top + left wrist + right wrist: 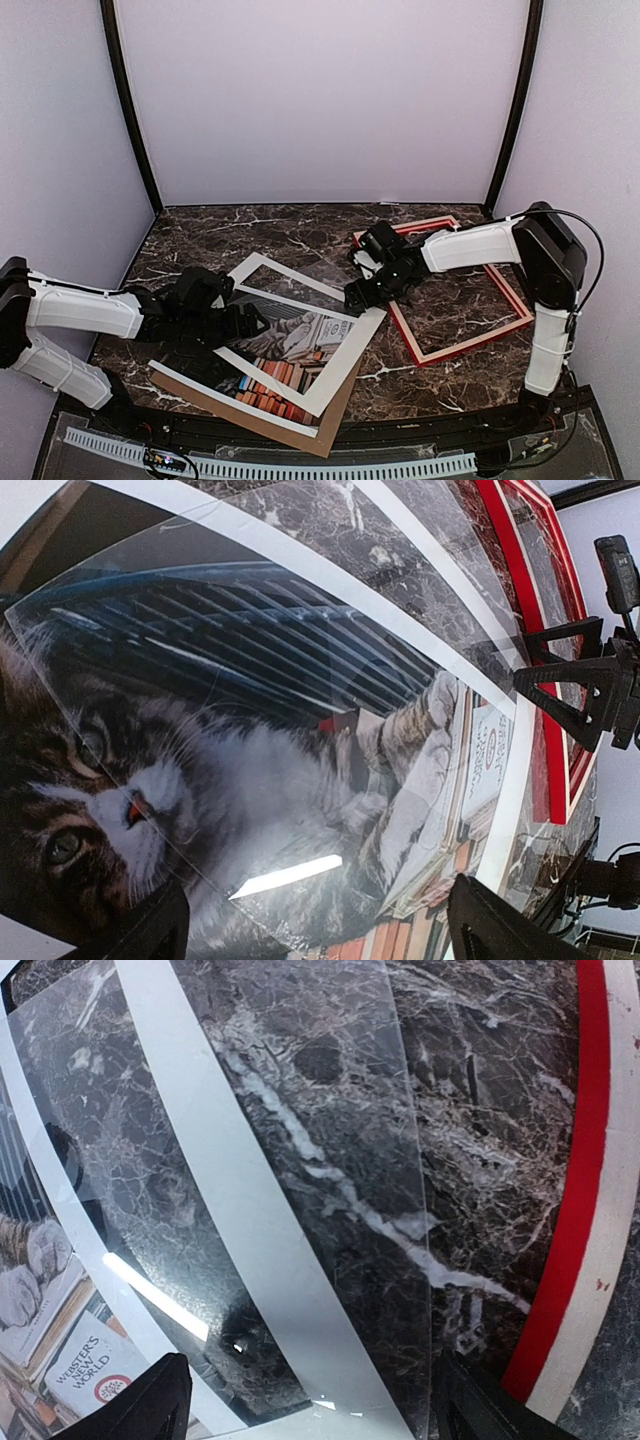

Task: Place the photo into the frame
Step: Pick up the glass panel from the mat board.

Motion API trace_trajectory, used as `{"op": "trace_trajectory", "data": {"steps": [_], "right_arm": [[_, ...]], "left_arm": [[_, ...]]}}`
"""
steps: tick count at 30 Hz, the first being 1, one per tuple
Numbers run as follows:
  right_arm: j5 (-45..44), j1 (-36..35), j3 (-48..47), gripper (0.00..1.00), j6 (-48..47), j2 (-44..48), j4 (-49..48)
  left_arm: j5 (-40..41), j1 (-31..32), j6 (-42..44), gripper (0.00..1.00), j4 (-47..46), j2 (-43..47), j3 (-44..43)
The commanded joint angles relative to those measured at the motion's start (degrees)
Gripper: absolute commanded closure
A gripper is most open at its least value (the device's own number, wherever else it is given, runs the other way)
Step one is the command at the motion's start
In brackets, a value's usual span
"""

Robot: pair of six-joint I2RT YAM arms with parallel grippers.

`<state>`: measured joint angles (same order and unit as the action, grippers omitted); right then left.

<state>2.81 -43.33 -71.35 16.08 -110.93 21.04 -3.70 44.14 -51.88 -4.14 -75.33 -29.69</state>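
Two robot arms are reaching in from the left and right sides of a dark marbled counter point(200, 240). Nearest the arms, a plain brown backing board point(312, 437) is lying flat, one corner pointing toward the counter's edge. On top of it the photo point(285, 350) is lying face up, showing a grey tabby cat and a stack of red-orange books. A white mat point(350, 365) is lying askew over the photo, so its cut-out is showing the cat in its near part and bare counter farther back. In the wrist views a clear sheet point(330, 1110) is resting over part of the mat and photo, catching a streak of glare. The left claw point(252, 322) is hovering low over the cat picture, fingers spread wide and gripping nothing. The right claw point(358, 296) is hanging over the mat's right corner, also gaping wide and empty. Beyond it to the right, the frame point(470, 340), red and thin-railed, is lying flat on the counter with only marble showing inside it. The photo is sitting outside the frame, to its left. Pale purple walls are closing off the back.
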Motion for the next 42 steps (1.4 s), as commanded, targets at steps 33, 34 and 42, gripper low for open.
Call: {"op": "trace_trajectory", "data": {"steps": [33,34,42], "right_arm": [[22.0,0.7,5.8,0.41,14.1,-0.7,-17.1],[22.4,0.6,5.7,0.41,14.3,-0.9,-17.3],[23.5,1.0,4.4,0.44,15.7,-2.2,-18.7]], "left_arm": [[7.7,-9.2,-6.0,0.10,-2.1,4.6,9.5],[7.8,-10.1,-4.5,0.10,-2.1,4.3,9.3],[5.4,-11.0,-1.6,0.08,-0.5,3.6,6.2]]}}
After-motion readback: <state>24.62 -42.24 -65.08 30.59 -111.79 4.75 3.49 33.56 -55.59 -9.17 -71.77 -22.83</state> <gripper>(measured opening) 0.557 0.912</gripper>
